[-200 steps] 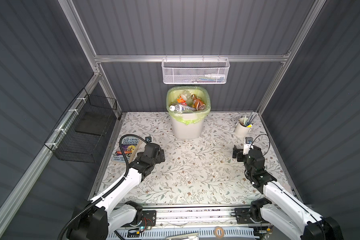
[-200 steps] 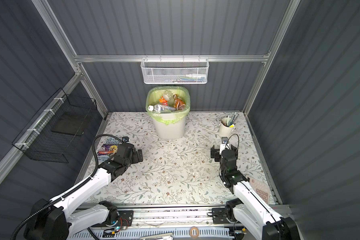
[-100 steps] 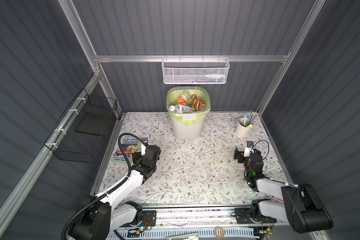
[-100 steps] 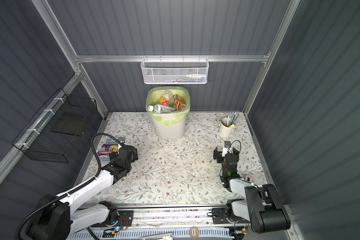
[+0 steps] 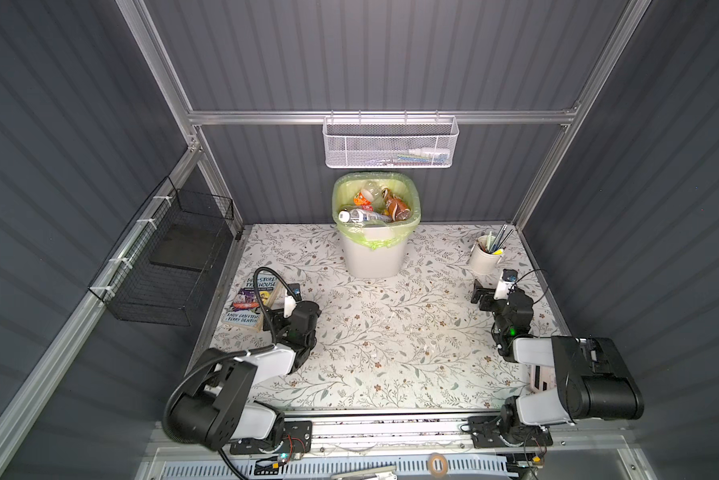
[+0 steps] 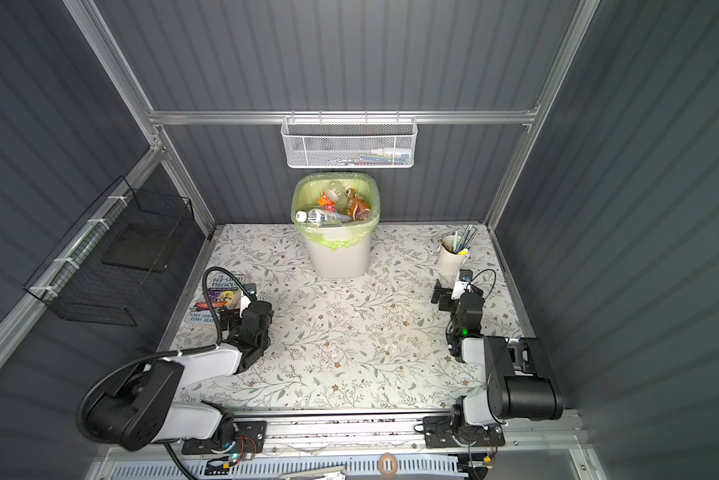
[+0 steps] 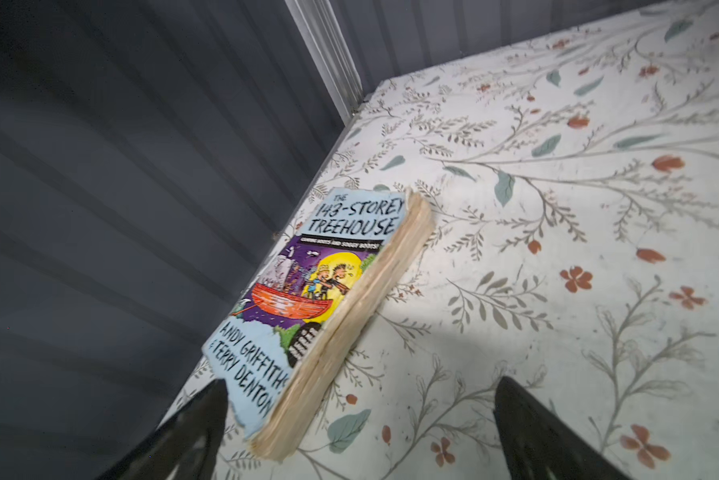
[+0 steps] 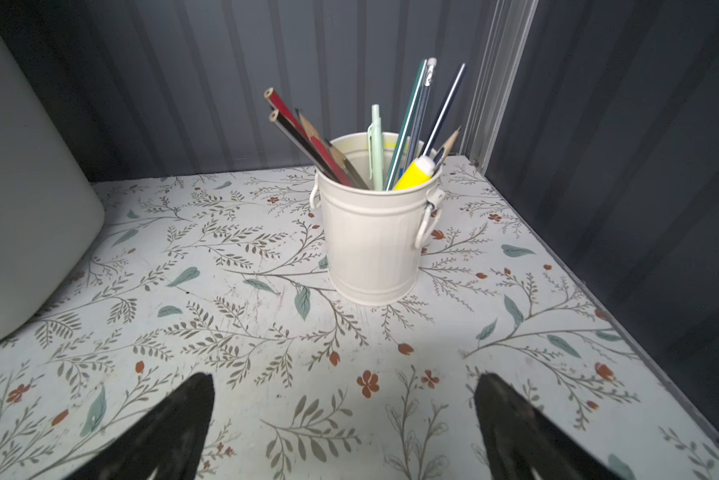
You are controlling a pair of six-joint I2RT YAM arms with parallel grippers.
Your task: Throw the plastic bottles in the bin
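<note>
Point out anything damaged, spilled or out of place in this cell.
The light blue paperback book by the left wall is battered: its pages are yellowed and warped. The clear plastic bottles heap up to the rim of the white plastic bin; none spilled.

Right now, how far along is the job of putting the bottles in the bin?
Done, it seems: the bottles lie in the bin, and none shows on the table. In hand: nothing; the left fingers, by the book, and the right fingers, facing the pen cup, stand open. Left: apparently nothing.
</note>
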